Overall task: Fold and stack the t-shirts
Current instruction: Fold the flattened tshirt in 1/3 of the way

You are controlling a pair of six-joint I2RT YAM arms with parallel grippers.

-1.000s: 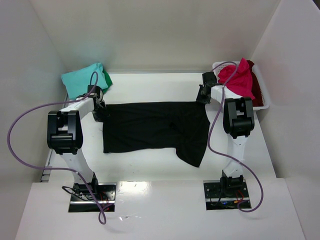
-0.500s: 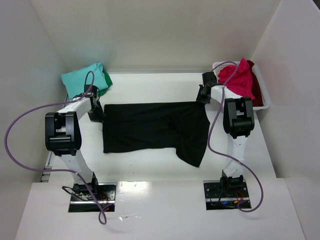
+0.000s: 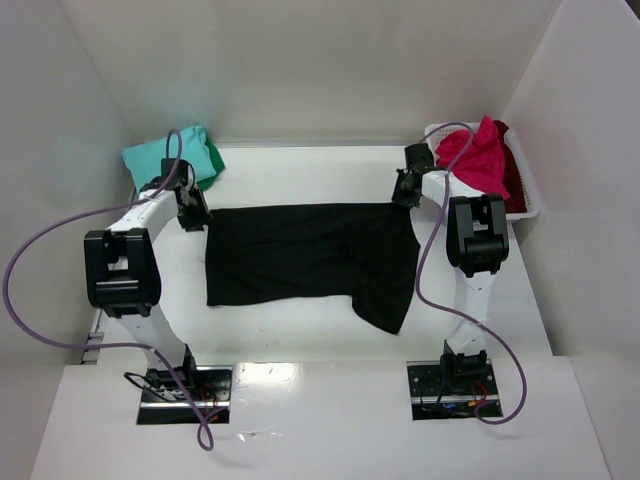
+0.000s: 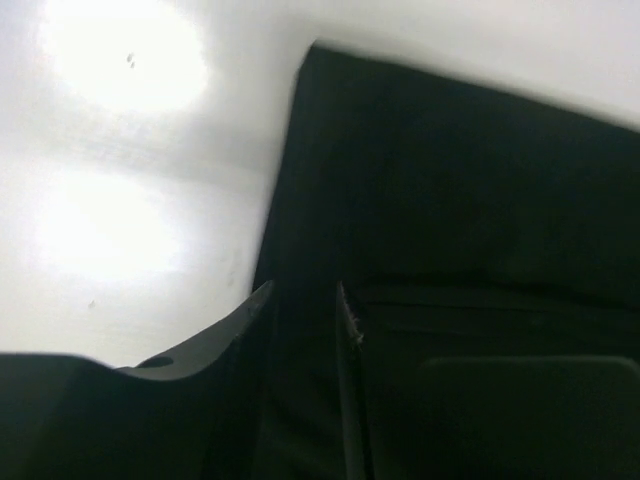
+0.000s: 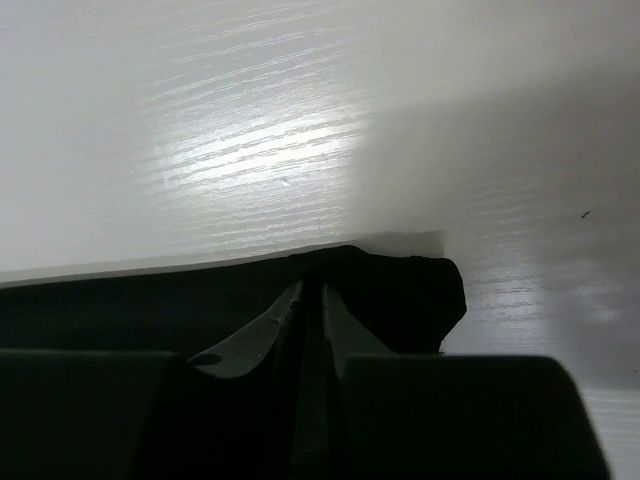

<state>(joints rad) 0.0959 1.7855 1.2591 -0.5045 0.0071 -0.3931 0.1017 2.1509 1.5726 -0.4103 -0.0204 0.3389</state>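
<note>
The black t-shirt [image 3: 310, 255] lies spread flat across the middle of the table. My left gripper [image 3: 194, 212] is open at the shirt's far left corner. In the left wrist view its fingers [image 4: 345, 312] stand apart over the shirt's left edge [image 4: 450, 200], holding nothing I can see. My right gripper [image 3: 404, 192] is shut on the shirt's far right corner, and a bunched bit of black cloth [image 5: 410, 290] sits at the fingertips [image 5: 312, 285]. A teal shirt [image 3: 160, 158] lies on a green one [image 3: 213, 158] at the back left. A pink-red shirt [image 3: 472, 152] and a dark red one [image 3: 512, 170] sit in the basket.
A white lattice basket [image 3: 528, 208] stands at the back right against the wall. White walls close in the table on the left, back and right. Purple cables loop from both arms down to the bases at the near edge.
My left gripper has risen and moved slightly back, off the shirt's far left corner, and its arm has swung left. The black shirt and the right arm have not moved.
</note>
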